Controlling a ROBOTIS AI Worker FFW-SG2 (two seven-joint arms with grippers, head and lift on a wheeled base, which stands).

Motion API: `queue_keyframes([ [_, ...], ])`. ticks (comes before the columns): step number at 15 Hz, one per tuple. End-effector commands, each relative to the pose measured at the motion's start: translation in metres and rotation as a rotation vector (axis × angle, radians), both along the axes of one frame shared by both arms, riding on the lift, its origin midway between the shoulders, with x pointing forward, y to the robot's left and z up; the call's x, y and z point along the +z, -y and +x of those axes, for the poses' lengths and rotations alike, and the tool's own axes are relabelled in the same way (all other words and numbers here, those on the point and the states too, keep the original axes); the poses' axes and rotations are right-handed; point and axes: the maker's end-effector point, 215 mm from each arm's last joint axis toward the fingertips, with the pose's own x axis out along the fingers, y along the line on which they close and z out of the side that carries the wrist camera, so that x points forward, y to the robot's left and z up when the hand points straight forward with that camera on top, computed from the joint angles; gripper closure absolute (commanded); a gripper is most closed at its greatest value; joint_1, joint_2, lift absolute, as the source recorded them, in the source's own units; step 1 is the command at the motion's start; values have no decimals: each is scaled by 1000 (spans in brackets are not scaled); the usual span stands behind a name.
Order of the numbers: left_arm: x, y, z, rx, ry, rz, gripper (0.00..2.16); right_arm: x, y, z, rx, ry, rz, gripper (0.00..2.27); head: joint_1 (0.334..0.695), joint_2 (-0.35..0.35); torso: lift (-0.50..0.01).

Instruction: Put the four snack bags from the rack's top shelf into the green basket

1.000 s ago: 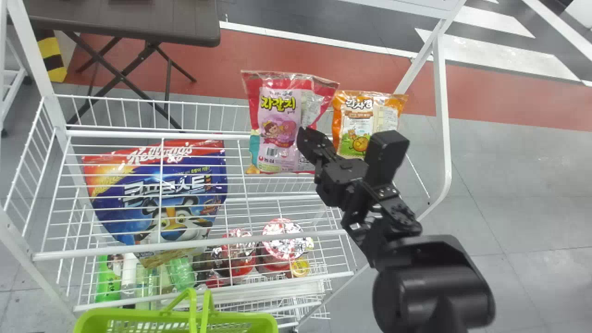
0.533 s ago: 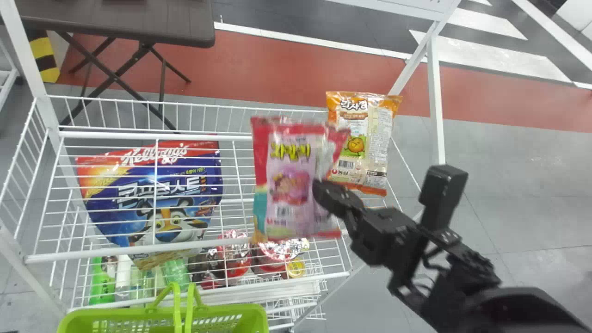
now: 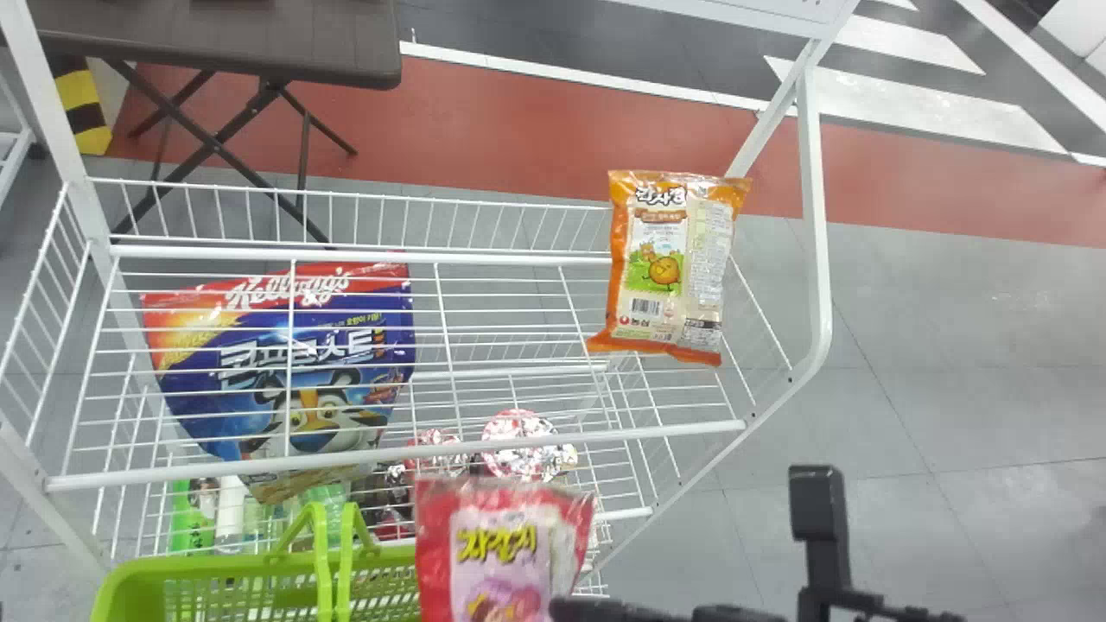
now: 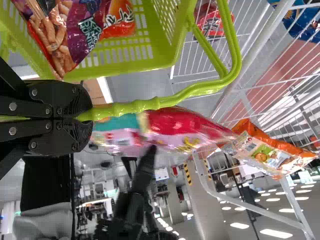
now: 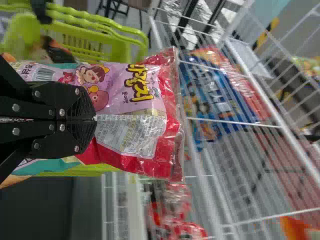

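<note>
- Right, so the black right gripper (image 3: 596,610) has its two flat fingers closed on a red-and-pink plastic snack bag (image 3: 484,536), held in front of the white wire rack (image 3: 216,469), near the right end of the green plastic basket (image 3: 216,563).
- Over on the other side, the black left gripper (image 4: 89,117) is clamped around the basket's green handle (image 4: 135,106).
- Inside that basket I can see a purple-and-orange snack bag (image 4: 85,35).
- Up on the top shelf, at its right end, there's an orange-and-cream snack bag (image 3: 661,276).
- Beneath the top shelf's wires sits a big blue-and-red cereal bag (image 3: 285,380).
</note>
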Motion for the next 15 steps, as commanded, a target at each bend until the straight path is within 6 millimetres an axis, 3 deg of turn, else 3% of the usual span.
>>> queue_keyframes([
  [1,4,2,-2,-1,5,-5,2145,-22,-18,-4,11,-28,43,2108,695,-350,0],
  [7,8,4,-10,-8,2,-19,2145,-71,-73,4,89,-17,8,2108,695,-350,0],
  [9,9,6,-11,-11,1,-24,2145,-69,-97,-4,133,-27,53,2108,695,-345,0],
  [11,10,6,-10,-11,5,-25,2145,-61,-116,-16,169,-44,102,2108,695,-258,0],
  [15,11,8,-11,-14,6,-29,2145,-50,-128,-20,193,-30,150,2098,695,-160,0],
])
